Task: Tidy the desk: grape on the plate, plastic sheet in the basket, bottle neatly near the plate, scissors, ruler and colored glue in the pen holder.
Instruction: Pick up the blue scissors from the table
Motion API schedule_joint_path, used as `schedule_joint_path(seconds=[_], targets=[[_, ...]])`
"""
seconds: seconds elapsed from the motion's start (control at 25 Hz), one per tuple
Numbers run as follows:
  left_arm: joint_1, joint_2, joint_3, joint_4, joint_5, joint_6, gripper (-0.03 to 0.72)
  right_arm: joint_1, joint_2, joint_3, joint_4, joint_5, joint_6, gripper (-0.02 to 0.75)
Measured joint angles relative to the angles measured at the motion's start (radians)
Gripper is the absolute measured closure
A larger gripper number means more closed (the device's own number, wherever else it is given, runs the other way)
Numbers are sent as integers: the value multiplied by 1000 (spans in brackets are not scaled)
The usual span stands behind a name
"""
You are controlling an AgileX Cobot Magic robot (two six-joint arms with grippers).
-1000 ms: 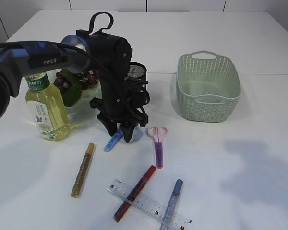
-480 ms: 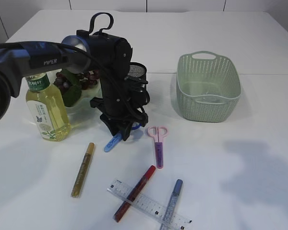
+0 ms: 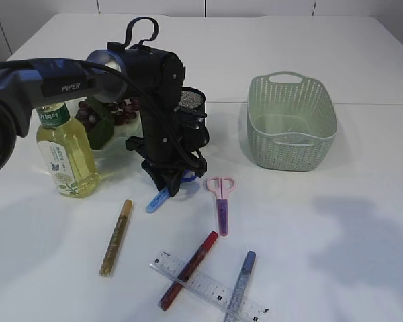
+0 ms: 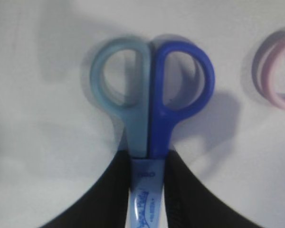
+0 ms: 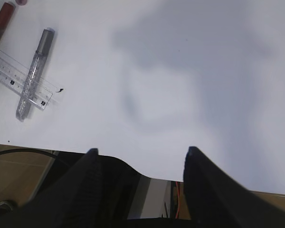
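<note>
My left gripper (image 3: pixel 169 182) is shut on the blue scissors (image 3: pixel 157 200), which lie on the table; the wrist view shows my jaws (image 4: pixel 146 166) clamping the blade cover just below the two handle loops (image 4: pixel 152 95). Pink scissors (image 3: pixel 220 198) lie to the right. A clear ruler (image 3: pixel 208 287) lies near the front edge on top of a red glue (image 3: pixel 188 270) and a silver-blue glitter glue (image 3: pixel 240 285). A gold glue (image 3: pixel 115 237) lies to the left. The black mesh pen holder (image 3: pixel 191 100) stands behind the arm. My right gripper (image 5: pixel 140 152) is open and empty over the table's near edge. I see no plastic sheet.
A yellow-green bottle (image 3: pixel 66 151) stands at the left next to grapes (image 3: pixel 111 111) on a plate, partly hidden by the arm. A pale green basket (image 3: pixel 292 124) stands at the right. The right wrist view shows the ruler (image 5: pixel 9 71) and glitter glue (image 5: pixel 35 71).
My left gripper's fingers, spread around the blue scissors a second ago, have closed on them. The other objects have not moved.
</note>
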Motion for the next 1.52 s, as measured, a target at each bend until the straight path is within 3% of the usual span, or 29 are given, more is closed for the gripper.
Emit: schedule_joint_path(seconds=[1.52], targets=[[0,-84,6,-92,5,4,545,0,0,0,0,0,-2,301]])
